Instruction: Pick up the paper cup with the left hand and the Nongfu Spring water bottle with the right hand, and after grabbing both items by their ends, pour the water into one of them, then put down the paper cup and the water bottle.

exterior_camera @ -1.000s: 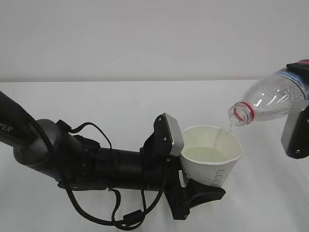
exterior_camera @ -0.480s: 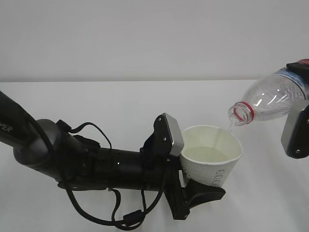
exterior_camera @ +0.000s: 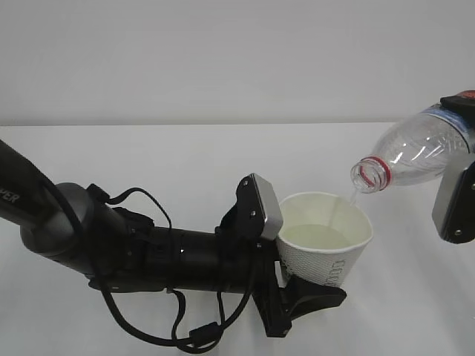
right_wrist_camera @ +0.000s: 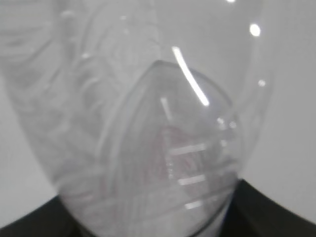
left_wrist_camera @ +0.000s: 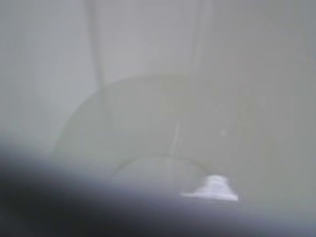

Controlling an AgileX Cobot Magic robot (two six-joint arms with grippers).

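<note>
My left gripper (exterior_camera: pixel 294 261) is shut on the white paper cup (exterior_camera: pixel 328 248), which stands upright at the lower middle right with a dark logo on its side. Clear water (exterior_camera: pixel 318 237) lies in the cup. Up at the right edge, my right gripper (exterior_camera: pixel 460 152) is shut on the rear part of the Nongfu Spring water bottle (exterior_camera: pixel 415 152). The bottle is tilted with its red-ringed mouth down over the cup's far rim, and a thin stream (exterior_camera: pixel 353 199) runs into the cup. The cup's pale wall (left_wrist_camera: pixel 163 98) fills the blurred left wrist view. The bottle's clear body (right_wrist_camera: pixel 148 123) fills the right wrist view.
The white table (exterior_camera: pixel 185 163) runs back to a plain pale wall. My left arm (exterior_camera: pixel 111 245), with its looping cables, lies low across the front left of the table.
</note>
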